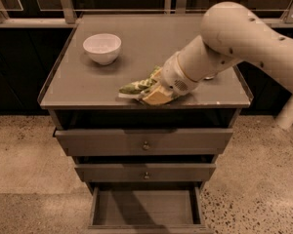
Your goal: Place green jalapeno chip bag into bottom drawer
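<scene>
The green jalapeno chip bag lies crumpled on the cabinet top near its front edge, right of centre. My gripper is down at the bag's right end, touching or covering it, with the cream arm reaching in from the upper right. The bag's right part is hidden by the gripper. The bottom drawer is pulled out at floor level below, and its flat interior is bare.
A white bowl stands at the back left of the top. The two upper drawers with small knobs sit slightly ajar. A small object is mostly hidden behind the arm. A white cylinder stands on the floor at right.
</scene>
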You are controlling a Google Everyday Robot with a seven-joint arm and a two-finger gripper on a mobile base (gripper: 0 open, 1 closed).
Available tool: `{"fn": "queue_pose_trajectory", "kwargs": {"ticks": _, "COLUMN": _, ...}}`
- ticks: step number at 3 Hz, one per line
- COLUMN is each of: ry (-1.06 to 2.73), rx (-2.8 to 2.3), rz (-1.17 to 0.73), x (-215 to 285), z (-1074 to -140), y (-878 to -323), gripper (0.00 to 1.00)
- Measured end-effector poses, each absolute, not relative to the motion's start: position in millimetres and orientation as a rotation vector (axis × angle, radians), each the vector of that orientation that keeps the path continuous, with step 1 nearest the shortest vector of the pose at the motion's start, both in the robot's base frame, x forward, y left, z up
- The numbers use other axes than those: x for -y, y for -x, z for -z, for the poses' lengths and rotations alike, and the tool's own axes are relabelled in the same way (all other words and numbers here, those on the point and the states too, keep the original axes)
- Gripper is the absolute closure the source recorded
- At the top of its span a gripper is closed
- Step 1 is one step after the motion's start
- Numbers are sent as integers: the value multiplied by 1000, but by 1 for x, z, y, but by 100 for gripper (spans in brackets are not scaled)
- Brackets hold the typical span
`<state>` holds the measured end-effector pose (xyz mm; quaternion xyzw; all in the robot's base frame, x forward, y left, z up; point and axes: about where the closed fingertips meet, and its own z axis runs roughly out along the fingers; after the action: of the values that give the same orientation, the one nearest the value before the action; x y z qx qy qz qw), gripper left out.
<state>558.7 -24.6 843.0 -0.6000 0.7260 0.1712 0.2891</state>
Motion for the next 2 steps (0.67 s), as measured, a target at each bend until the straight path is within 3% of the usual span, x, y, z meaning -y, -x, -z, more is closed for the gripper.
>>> {"fn": "queue_pose_trajectory", "kwargs": {"ticks": 2, "ry": 1464, "rx": -2153, "rz": -479, "x": 113, "z": -893, "y": -444, "gripper": 100}}
